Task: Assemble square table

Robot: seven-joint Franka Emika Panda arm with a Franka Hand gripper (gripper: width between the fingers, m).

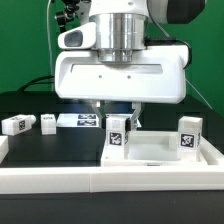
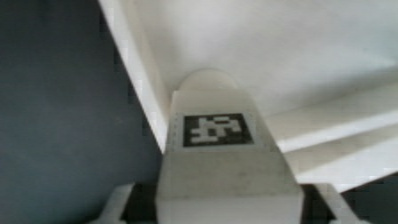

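Gripper point(image 1: 113, 108) clamped on one leg point(image 2: 217, 130), held upright over the tabletop point(image 1: 160, 152) at centre of the exterior view; a second leg point(image 1: 190, 135) stands at the slab's three o'clock, seemingly fitted. A third leg point(image 1: 17, 124) and a fourth leg point(image 1: 48, 121) wait at nine o'clock. Only black-and-white tags, no readable writing

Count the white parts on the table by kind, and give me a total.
table leg: 4
tabletop: 1
marker board: 1
rail: 4
total: 10
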